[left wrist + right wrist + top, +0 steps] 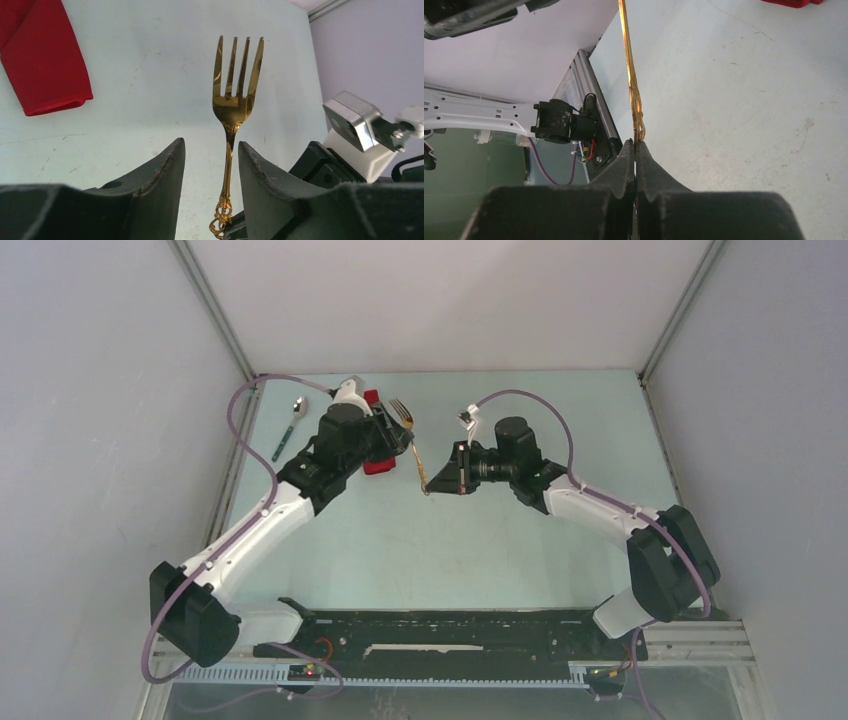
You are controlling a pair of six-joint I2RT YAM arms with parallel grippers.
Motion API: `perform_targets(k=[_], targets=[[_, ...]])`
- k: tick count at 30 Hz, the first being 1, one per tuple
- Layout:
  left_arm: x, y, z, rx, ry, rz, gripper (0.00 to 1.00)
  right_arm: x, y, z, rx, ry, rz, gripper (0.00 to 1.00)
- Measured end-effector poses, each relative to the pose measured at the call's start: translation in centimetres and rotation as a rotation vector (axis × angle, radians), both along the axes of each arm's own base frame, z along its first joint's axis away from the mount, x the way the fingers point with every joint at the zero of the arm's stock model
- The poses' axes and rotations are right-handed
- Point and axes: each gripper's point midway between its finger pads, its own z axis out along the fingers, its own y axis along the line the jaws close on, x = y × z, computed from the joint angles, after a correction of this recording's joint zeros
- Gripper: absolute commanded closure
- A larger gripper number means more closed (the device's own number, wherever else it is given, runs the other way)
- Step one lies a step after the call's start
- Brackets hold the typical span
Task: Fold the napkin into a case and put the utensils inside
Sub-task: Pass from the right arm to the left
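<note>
The fork (232, 107) is shiny gold metal, smooth like a mirror, with bumpy curls at the handle end. The case (45, 65) is soft red cloth, not shiny. The spoon (297, 408) is bright silver metal. The counter (150, 75) is pale, dull and scratched. The left gripper (210, 142) has dull black jaws with rough edges.

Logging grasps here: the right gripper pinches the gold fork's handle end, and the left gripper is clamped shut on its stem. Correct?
Not quite. The left wrist view shows the left gripper open, its fingers either side of the stem of the small gold-coloured metal fork, with gaps. The right gripper does pinch the handle end.
</note>
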Motion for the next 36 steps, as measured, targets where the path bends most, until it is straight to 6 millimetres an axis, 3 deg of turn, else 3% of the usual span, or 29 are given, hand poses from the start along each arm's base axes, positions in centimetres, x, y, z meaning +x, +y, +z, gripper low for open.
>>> perform_targets(k=[5, 8, 10, 18, 23, 26, 28, 29, 32, 36], targets=[[0.4, -0.8, -1.3, 0.022, 0.038, -0.009, 0.58, -0.3, 0.2, -0.3, -0.017, -0.005, 0.006, 1.0], [0.4, -1.1, -1.9, 0.029, 0.05, -0.015, 0.7, -0.3, 0.3, -0.2, -0.021, -0.012, 0.006, 1.0], [0.4, -1.2, -1.9, 0.027, 0.051, -0.016, 0.73, -0.3, 0.2, -0.2, -0.025, -0.015, 0.004, 1.0], [0.5, -1.2, -1.6, 0.029, 0.041, -0.01, 0.64, -0.4, 0.3, -0.5, -0.039, -0.024, 0.007, 1.0], [0.6, -1.1, -1.6, 0.03, 0.041, -0.007, 0.75, -0.6, 0.3, -0.7, -0.049, -0.021, 0.009, 1.0], [0.6, -1.1, -1.6, 0.034, 0.039, -0.005, 0.99, -0.6, 0.4, -0.6, -0.056, -0.026, 0.008, 1.0], [0.7, -1.0, -1.6, 0.04, 0.037, -0.002, 1.0, -0.5, 0.5, -0.4, -0.059, -0.039, 0.006, 1.0], [0.7, -1.0, -1.6, 0.044, 0.035, -0.001, 1.0, -0.4, 0.6, -0.5, -0.064, -0.042, 0.002, 0.94], [1.1, -0.6, -1.5, 0.069, 0.023, 0.02, 1.0, 0.2, 0.4, -0.7, -0.1, -0.045, -0.039, 0.64], [3.9, 1.1, -0.5, 0.141, -0.032, 0.091, 1.0, 1.9, -1.0, -1.7, -0.196, -0.036, -0.143, 0.55]])
